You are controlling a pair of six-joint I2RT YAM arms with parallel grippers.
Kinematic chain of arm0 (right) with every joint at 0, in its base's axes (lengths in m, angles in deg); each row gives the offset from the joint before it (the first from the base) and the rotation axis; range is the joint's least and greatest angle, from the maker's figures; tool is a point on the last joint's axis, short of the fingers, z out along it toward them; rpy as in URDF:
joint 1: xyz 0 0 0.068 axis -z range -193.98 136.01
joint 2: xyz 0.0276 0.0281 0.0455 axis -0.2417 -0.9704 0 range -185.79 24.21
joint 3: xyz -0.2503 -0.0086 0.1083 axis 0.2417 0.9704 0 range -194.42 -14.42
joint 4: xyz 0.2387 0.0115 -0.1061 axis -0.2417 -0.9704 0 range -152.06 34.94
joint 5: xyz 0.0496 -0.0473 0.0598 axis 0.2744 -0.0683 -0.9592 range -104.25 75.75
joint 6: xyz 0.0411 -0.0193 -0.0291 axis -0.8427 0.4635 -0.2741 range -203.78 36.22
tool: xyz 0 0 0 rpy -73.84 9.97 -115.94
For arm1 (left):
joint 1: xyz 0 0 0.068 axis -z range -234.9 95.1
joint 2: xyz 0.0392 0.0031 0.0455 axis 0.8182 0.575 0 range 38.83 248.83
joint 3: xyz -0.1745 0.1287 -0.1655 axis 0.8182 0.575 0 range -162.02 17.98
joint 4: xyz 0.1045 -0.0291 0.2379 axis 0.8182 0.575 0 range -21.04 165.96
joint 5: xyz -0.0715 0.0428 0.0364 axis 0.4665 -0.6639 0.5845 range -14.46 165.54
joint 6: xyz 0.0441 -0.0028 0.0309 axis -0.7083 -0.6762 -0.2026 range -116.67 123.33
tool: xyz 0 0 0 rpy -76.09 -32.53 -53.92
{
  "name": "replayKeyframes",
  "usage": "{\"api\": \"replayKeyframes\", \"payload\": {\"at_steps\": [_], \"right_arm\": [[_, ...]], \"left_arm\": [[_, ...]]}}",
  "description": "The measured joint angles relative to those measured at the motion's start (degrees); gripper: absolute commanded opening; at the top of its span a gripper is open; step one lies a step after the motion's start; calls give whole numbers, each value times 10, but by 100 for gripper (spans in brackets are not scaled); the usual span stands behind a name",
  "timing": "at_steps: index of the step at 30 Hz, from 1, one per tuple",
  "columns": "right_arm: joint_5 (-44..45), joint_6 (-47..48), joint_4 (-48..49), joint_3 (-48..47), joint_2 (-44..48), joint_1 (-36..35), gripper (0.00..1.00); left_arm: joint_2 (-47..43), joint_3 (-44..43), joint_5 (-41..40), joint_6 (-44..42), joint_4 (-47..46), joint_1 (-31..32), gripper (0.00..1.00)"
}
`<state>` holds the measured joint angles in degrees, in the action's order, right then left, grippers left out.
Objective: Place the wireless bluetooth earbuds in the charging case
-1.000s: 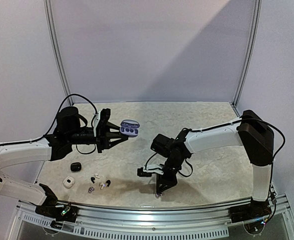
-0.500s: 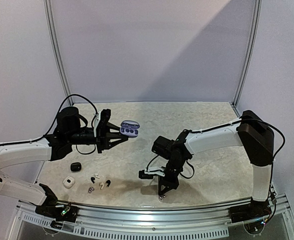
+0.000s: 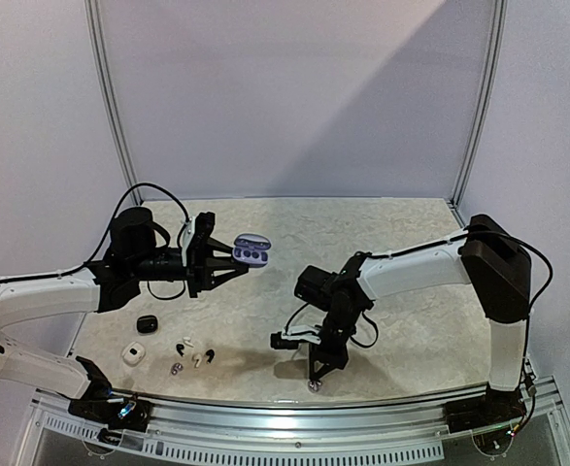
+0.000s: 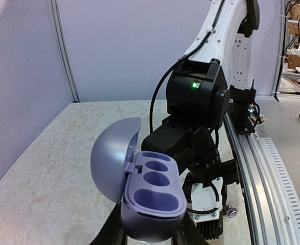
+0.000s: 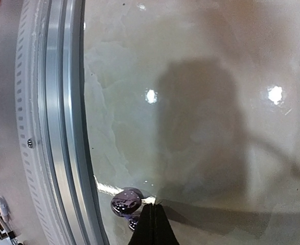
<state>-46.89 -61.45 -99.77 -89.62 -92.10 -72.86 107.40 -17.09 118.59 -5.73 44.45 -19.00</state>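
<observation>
My left gripper (image 3: 228,264) is shut on an open lavender charging case (image 3: 252,251) and holds it in the air. In the left wrist view the case (image 4: 152,190) has its lid swung left and its wells are empty. My right gripper (image 3: 315,375) is shut and points down at the table by the front rail. A lavender earbud (image 5: 126,201) lies on the table just left of its closed tips (image 5: 153,207), touching or nearly so. It also shows in the top view (image 3: 313,385).
A black case (image 3: 146,323) and a white case (image 3: 133,354) sit at the front left. Several loose earbuds lie beside them, among them a black one (image 3: 182,348), a white one (image 3: 198,360) and a lavender one (image 3: 176,368). The metal front rail (image 5: 63,127) runs close to the right gripper.
My right gripper has shifted a little right and toward the front rail, and the lavender earbud with it. The left arm and case have not moved.
</observation>
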Motion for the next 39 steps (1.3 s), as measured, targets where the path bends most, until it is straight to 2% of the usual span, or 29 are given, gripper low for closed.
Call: {"api": "replayKeyframes", "payload": {"at_steps": [7,14,24,33,39], "right_arm": [[49,-16,-5,-16,14,0,13],[112,-39,10,-11,82,-8,31],[217,-104,97,152,184,-139,31],[309,-144,178,179,188,-153,31],[331,-143,196,180,189,-154,29]], "left_arm": [[0,0,0,-5,0,0,0],[-1,0,0,-8,1,0,0],[-10,6,-2,-8,1,0,0],[-11,11,-2,-11,0,5,0],[-11,13,-2,-24,0,7,0]]}}
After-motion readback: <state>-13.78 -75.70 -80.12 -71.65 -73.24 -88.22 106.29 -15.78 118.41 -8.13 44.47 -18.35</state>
